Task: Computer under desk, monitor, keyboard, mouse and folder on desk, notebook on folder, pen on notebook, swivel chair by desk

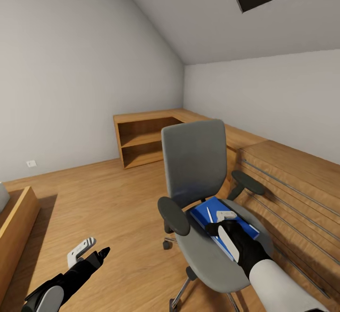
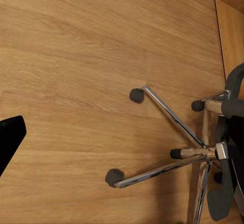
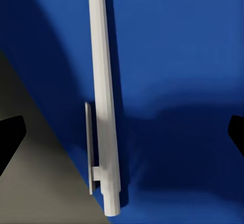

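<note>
A bare attic bedroom with white sloping walls and a warm wooden floor [image 1: 113, 208]; low wooden shelving [image 1: 141, 142] sits in the far corner and runs on as a timber ledge along the right wall.

At the left, the left tool [image 1: 87, 250] hangs low over bare floor, well apart from any of the task's things. Its light and dark fingers look spread and hold nothing, so it seems parked out of the way while the other arm works. Its wrist camera looks down on the chrome star base and casters of the swivel chair [image 2: 203, 153].

In the middle stands the swivel chair [image 1: 193, 165], grey back upright, black armrests on both sides. On its seat lies a blue folder [image 1: 208, 210], or perhaps the notebook, I cannot tell which, with the white pen [image 1: 209, 215] resting on top.

To the right, the right tool [image 1: 226, 222] reaches down over that blue cover. In its wrist view the pen [image 3: 104, 107] lies between the two dark fingertips, which stand wide apart at either edge and grip nothing yet. The placement suggests a pen pick-up is being lined up, since the pen must come off before the folder can be carried.
</note>
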Controlling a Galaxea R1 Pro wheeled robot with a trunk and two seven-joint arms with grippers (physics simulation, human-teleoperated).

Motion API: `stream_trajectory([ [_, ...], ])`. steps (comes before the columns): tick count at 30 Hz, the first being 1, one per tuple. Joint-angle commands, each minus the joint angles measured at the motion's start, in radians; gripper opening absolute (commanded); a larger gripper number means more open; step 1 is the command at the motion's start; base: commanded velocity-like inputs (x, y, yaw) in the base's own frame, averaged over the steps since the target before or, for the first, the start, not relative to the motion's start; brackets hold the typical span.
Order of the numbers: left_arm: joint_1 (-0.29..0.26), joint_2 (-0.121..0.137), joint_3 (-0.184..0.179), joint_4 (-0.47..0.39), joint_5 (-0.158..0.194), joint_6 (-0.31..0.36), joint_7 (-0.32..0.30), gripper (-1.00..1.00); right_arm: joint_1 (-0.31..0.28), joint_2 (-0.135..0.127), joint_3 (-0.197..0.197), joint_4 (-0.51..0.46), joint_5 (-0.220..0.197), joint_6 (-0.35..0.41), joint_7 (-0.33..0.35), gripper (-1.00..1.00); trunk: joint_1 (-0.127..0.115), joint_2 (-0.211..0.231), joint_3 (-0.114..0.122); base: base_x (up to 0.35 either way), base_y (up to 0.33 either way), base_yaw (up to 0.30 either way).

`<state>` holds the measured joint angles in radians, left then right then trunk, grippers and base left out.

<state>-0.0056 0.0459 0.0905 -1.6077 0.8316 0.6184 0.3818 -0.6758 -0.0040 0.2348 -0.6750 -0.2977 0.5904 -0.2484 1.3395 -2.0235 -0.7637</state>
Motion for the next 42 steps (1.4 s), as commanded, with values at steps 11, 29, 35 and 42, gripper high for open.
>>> stream_trajectory([
  [11,-0.001,0.001,0.001,-0.001,0.011,0.003,0.009,1.00,-0.001,0.002,0.007,0.002,-0.007,0.002,-0.054,1.00,0.000,0.000,-0.001,0.000,0.000,0.000],
  [29,-0.001,0.002,0.005,-0.001,0.012,0.003,0.008,1.00,-0.001,0.004,0.008,0.008,-0.006,0.000,-0.075,1.00,0.000,0.000,-0.001,0.000,0.000,0.000],
  [35,-0.001,0.002,0.005,-0.001,0.012,0.003,0.008,1.00,-0.001,0.007,0.009,0.008,-0.005,0.000,-0.075,1.00,0.000,0.000,-0.001,0.000,0.000,0.000],
  [42,-0.001,0.001,0.005,-0.001,0.012,0.003,0.008,1.00,-0.001,0.022,0.013,0.008,0.001,0.000,-0.100,1.00,0.000,0.000,-0.001,0.000,0.000,0.000],
])
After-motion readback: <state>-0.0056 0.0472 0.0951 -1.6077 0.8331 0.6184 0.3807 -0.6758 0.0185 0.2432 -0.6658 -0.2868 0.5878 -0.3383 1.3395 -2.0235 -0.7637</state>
